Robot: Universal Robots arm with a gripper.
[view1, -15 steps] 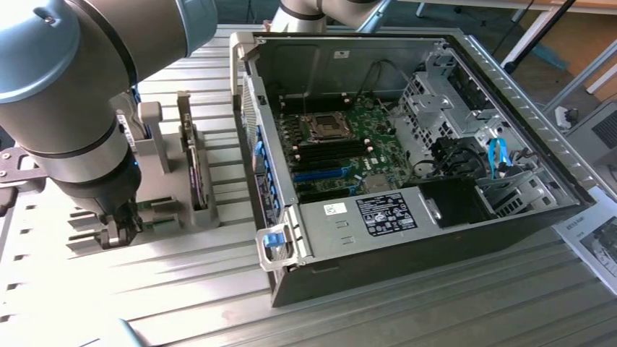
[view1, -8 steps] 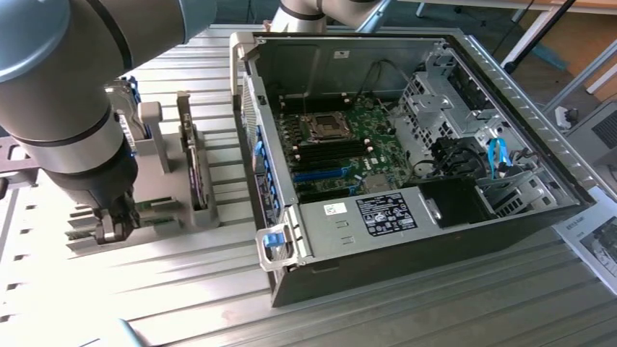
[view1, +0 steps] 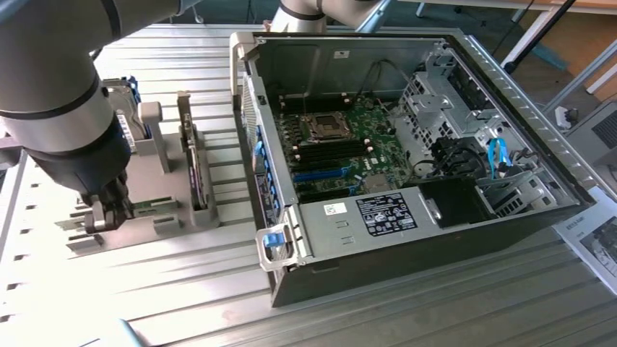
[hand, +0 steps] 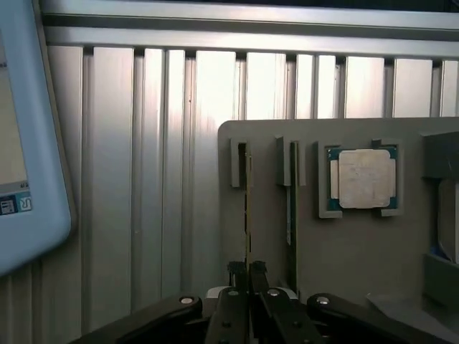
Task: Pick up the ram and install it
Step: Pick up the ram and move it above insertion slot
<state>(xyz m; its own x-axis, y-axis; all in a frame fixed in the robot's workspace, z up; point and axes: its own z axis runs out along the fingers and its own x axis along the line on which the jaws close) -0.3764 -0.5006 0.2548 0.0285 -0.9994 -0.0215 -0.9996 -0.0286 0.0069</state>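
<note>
Two rams stand on edge in slots of a grey holder plate [hand: 409,244]. My gripper [hand: 248,276] is shut on the thin edge of one ram [hand: 247,208], its dark fingers [hand: 234,274] pressed against both sides. The other ram [hand: 290,208] stands free a slot away. In the exterior view my gripper [view1: 104,211] is down at the holder [view1: 144,210], on the exterior view's left, well apart from the open computer case [view1: 405,231]. The motherboard [view1: 337,137] lies inside the case with its dark memory slots [view1: 333,150] showing.
A square silver processor chip [hand: 364,178] sits in a pocket of the holder beside the rams. An expansion card [view1: 198,170] stands upright in the holder. A light-blue-rimmed device [hand: 32,143] lies on the ribbed metal table [view1: 193,289]. Blue cables [view1: 496,155] hang in the case.
</note>
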